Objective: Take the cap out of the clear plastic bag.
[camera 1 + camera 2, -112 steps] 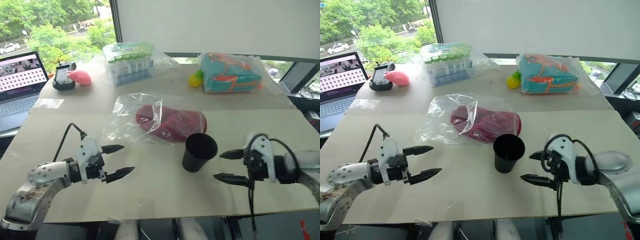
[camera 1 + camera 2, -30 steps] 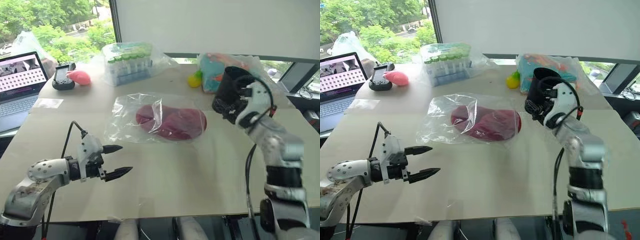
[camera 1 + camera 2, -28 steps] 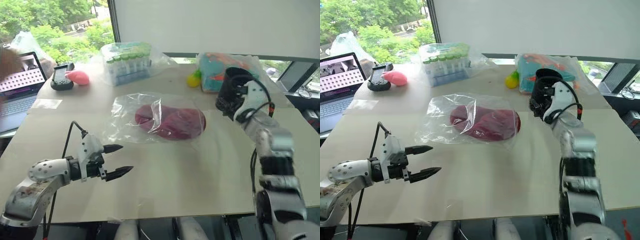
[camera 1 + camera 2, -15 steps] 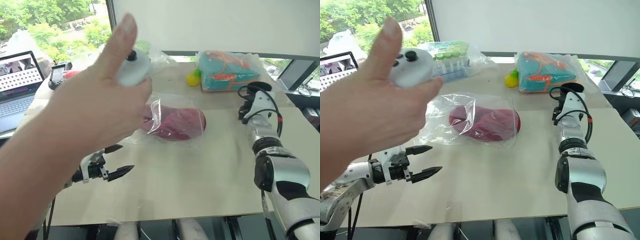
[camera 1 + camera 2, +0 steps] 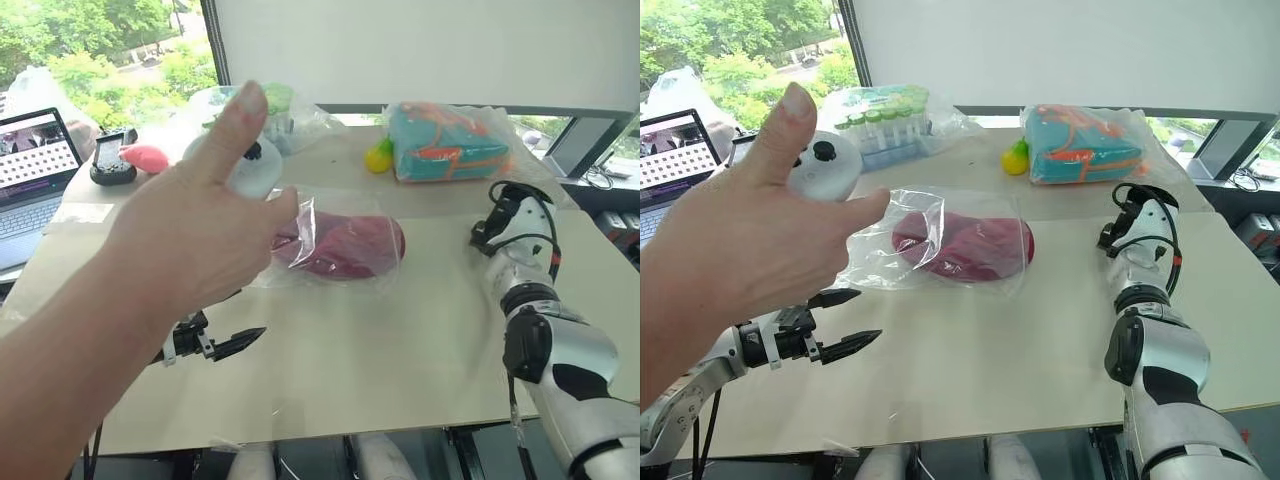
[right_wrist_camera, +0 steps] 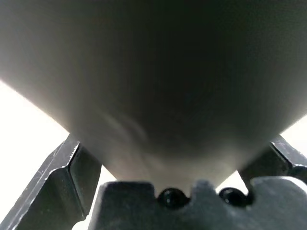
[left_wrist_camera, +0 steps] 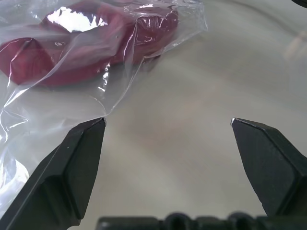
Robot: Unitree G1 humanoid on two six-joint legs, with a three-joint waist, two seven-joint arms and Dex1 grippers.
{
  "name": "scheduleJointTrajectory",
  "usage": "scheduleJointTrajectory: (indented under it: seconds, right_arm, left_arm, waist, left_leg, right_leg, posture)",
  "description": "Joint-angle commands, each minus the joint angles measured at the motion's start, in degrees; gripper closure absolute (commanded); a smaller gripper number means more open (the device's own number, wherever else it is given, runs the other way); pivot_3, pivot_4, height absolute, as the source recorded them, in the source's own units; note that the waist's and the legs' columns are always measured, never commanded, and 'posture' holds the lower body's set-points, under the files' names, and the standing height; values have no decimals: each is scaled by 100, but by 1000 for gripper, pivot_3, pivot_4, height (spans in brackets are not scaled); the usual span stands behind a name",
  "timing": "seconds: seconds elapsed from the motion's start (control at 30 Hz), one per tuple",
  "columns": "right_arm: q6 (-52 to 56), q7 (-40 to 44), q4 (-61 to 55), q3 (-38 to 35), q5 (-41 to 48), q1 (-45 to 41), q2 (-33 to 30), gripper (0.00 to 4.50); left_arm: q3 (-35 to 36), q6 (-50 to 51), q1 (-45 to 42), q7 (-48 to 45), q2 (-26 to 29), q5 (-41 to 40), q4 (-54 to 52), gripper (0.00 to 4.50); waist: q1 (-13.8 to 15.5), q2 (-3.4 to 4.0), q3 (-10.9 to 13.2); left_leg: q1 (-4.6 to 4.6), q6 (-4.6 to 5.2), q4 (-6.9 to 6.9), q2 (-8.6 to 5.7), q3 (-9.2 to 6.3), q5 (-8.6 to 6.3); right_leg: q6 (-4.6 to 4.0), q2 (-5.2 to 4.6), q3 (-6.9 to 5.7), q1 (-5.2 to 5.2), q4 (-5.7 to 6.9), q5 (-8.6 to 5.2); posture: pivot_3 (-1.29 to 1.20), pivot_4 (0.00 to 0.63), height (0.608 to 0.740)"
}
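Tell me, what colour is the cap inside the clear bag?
Dark red. The cap shows best in the right eye view.

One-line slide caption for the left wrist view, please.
Open left gripper above the table, one fingertip at the edge of the clear plastic bag with the dark red cap inside.

caps (image 5: 970, 245): 1 | clear bags (image 5: 890, 255): 3 | laptops (image 5: 25, 170): 1

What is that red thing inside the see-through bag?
Inside the clear plastic bag lies the cap, dark red, resting on the table. A person's hand in front covers the bag's left part.
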Motion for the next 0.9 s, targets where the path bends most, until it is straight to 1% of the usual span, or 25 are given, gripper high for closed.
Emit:
scheduleJointTrajectory:
  seconds: [0.03, 0.47, 0.6, 0.9]
  right_arm:
    - [-89, -19, -109, -91, -19, -46, -60, 17]
    - [36, -624, -255, -86, -30, -164, -311, 17]
    - [16, -544, -341, -111, 51, -206, -333, 17]
    - [60, -480, -434, 141, -123, -173, -289, 17]
  left_arm:
    - [135, 0, -51, -17, 49, -106, -162, 0]
    - [148, 32, -48, -62, 73, -118, -167, 0]
    - [122, 46, -102, -85, 77, -109, -124, 0]
    - [54, 26, -228, -190, 71, -63, -3, 0]
  waist:
    - [1, 0, 0]
    - [2, 1, 0]
    - [-11, 1, 1]
    - [1, 2, 1]
  left_leg:
    - [0, 0, 0, 0, 0, 0]
    - [-1, 0, 0, -1, 0, 0]
    - [2, 0, 0, 0, 1, 0]
    - [-1, 0, 0, 0, 1, 0]
  right_leg:
    - [0, 0, 0, 0, 0, 0]
    - [0, 0, 0, 0, -1, 0]
    - [0, 0, 2, 0, 1, 0]
    - [0, 0, 1, -1, 0, 0]
  posture:
    - [0, 150, 740]
    - [0, 150, 740]
    - [0, 150, 740]
    - [0, 150, 740]
